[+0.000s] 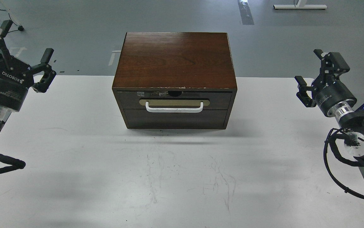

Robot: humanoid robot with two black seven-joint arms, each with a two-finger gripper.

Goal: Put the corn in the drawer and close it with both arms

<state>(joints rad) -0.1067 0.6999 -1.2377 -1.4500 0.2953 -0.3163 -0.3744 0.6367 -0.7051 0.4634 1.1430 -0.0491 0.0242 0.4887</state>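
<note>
The dark-brown drawer [174, 100] with its white bar handle [174, 109] on a beige plate sits pushed in, flush with the front of the wooden cabinet [174, 60]. The corn is out of view. My left gripper [26, 39] is open and empty at the far left, apart from the cabinet and above the table's back left corner. My right gripper [308, 68] is open and empty at the far right, apart from the cabinet.
The cabinet stands at the back middle of the white table [175, 177]. A plain dark panel [175, 118] lies below the drawer. Grey floor lies beyond the table, with a white stand base [299, 6] at the back right.
</note>
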